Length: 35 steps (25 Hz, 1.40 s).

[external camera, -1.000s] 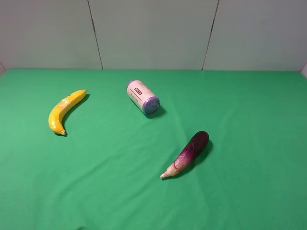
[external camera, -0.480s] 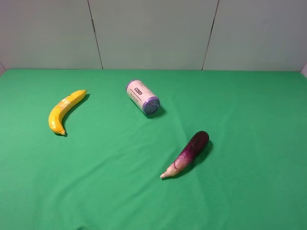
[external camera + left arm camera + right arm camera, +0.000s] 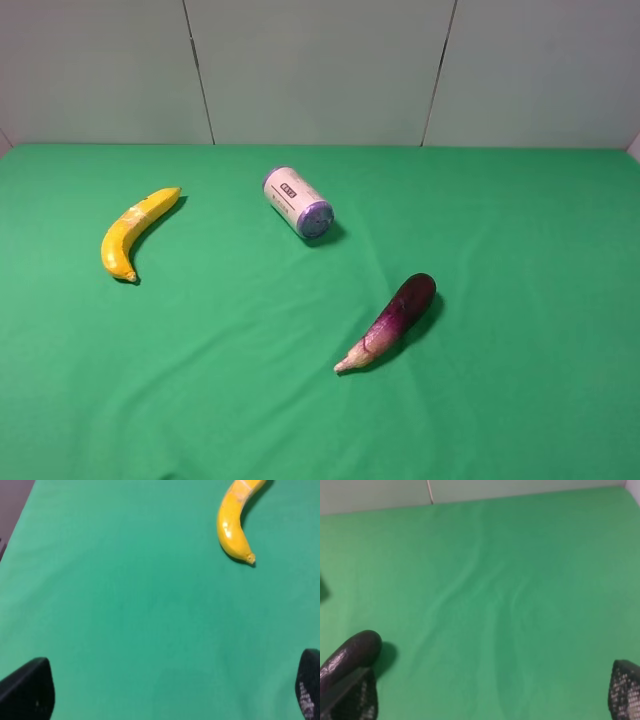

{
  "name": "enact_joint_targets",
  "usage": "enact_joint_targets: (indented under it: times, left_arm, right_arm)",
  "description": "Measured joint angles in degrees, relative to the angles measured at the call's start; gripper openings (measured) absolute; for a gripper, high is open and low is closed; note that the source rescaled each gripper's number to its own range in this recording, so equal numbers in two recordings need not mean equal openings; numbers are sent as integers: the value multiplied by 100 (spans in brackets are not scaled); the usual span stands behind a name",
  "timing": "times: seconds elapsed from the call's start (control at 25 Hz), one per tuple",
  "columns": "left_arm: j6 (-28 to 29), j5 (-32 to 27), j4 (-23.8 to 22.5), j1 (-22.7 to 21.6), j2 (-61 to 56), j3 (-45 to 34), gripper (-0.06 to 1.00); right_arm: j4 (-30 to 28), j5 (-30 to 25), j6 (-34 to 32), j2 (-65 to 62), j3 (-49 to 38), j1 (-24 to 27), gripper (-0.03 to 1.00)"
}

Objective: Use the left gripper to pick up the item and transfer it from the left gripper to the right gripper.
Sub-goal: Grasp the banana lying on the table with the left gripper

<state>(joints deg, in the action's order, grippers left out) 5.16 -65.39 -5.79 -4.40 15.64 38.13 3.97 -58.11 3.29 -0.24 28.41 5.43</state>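
The yellow banana [image 3: 133, 234] lies on the green cloth at the left, curved, with a pale patch mid-length. It also shows in the left wrist view [image 3: 231, 526]. My left gripper [image 3: 167, 695] is open and empty. Only its two black fingertips [image 3: 26, 692] show, well short of the banana and not touching it. My right gripper [image 3: 490, 695] is open and empty. One of its fingertips [image 3: 356, 697] overlaps the eggplant [image 3: 347, 656] in the right wrist view but is well above it. Neither gripper shows in the exterior high view.
A white-and-purple can [image 3: 298, 203] lies on its side at the middle back. A purple eggplant [image 3: 392, 320] lies right of centre. The green cloth [image 3: 520, 250] ends at a pale panelled wall [image 3: 320, 70]. The cloth's left edge [image 3: 14, 525] shows in the left wrist view.
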Motion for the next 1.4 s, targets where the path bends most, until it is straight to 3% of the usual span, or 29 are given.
enact_joint_targets:
  times: [0.24, 0.6, 1.4]
  left_arm:
    - [0, 7, 0, 0, 1086, 531, 94]
    - [267, 134, -23, 302, 2260, 589, 94]
    - [393, 1662, 80, 302, 5641, 600, 94]
  right_arm:
    - [0, 0, 0, 0, 0, 0, 100]
    - [0, 0, 0, 0, 0, 0, 100]
    - [0, 0, 0, 0, 0, 0, 100]
